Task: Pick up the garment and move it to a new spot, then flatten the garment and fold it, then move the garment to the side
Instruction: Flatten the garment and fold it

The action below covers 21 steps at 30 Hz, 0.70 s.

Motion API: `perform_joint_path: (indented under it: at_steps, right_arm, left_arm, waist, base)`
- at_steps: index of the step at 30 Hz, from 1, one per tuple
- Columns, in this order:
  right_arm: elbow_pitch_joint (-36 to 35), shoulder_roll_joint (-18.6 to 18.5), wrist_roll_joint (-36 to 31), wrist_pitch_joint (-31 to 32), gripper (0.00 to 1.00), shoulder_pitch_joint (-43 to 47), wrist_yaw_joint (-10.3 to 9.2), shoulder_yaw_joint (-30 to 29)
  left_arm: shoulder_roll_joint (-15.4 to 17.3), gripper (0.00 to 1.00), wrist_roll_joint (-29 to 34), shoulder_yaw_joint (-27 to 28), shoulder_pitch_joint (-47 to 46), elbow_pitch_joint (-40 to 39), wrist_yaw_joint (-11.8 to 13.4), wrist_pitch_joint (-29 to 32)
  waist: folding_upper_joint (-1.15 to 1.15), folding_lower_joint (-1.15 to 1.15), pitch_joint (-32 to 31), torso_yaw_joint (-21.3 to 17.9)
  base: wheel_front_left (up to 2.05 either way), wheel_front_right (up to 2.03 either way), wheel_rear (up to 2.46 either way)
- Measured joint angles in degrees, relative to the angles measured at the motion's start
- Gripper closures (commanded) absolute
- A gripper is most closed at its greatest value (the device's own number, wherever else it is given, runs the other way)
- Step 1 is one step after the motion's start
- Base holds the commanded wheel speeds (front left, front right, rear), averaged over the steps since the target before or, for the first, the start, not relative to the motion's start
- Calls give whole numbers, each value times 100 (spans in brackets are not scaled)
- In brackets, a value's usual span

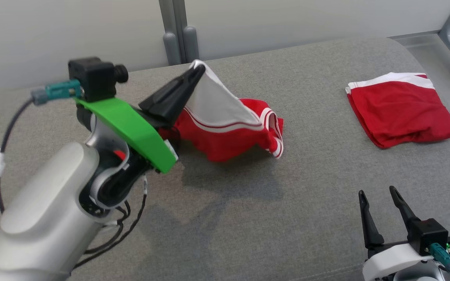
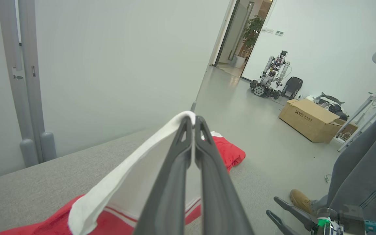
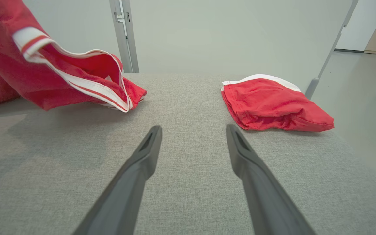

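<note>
Step one, the pick-up, in hand. Pinched fully shut with the left gripper [image 1: 198, 70] on the white edge of the garment [image 1: 229, 132], upper centre-left of head frame. Raised at that corner only, with the red bulk draped down onto the grey table [image 1: 248, 218] at frame centre. Spread wide and holding nothing at lower right: right gripper [image 1: 377, 192]. Upper right: a folded garment [image 1: 400, 109], well apart, best left alone. Next, probably: lift higher to clear the trailing cloth, carry to open surface, set down for flattening. Thin pinch, so possible slip.
</note>
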Motion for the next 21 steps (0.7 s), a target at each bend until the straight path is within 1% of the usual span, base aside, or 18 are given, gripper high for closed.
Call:
perform_joint_path:
  at_steps: [2, 5, 6, 8, 10, 13, 15, 18, 21]
  right_arm:
    - [5, 0, 3, 0, 0, -23, 1, 13]
    - [3, 1, 27, 0, 0, -110, 1, 20]
    - [5, -1, 60, 0, 0, -140, 1, 20]
    - [12, 0, 81, 0, 0, -189, 1, 16]
    - [21, -1, 119, 0, 0, -244, 0, 25]
    - [41, 0, 241, 0, 0, -356, 0, 78]
    - [41, -2, 328, 0, 0, -466, 0, 132]
    - [40, -2, 457, 0, 0, -689, 0, 293]
    - [37, 1, 619, 0, 0, -895, 1, 427]
  left_arm:
    - [116, 100, -81, 81, -320, -234, 181, 345]
    - [124, 100, -235, 198, -771, -514, 430, 791]
    - [46, 100, -380, 258, -1054, -635, 610, 1045]
    - [-115, 100, -554, 300, -1304, -643, 832, 1282]
    - [-252, 100, -549, 196, -1556, -597, 991, 1521]
    - [-478, 100, -450, -35, -1886, -348, 1183, 1798]
    - [-624, 100, -364, -172, -2095, -88, 1257, 1900]
    - [-753, 100, -77, -296, -2407, 420, 1315, 1882]
    - [-944, 100, -21, -243, -2548, 1047, 1447, 1708]
  waist:
    - [0, 0, -3, -9]
    - [0, 0, -2, -51]
    - [0, 0, 6, -87]
    - [0, 0, 16, -123]
    - [0, 0, 29, -162]
    - [0, 0, 66, -241]
    - [0, 0, 119, -300]
    - [0, 0, 272, -386]
    - [0, 0, 471, -493]
  base:
    - [0, 0, 0]
    - [0, 0, 0]
    - [0, 0, 0]
    - [0, 0, 0]
    - [0, 0, 0]
    - [0, 0, 0]
    - [0, 0, 0]
    - [0, 0, 0]
    - [0, 0, 0]
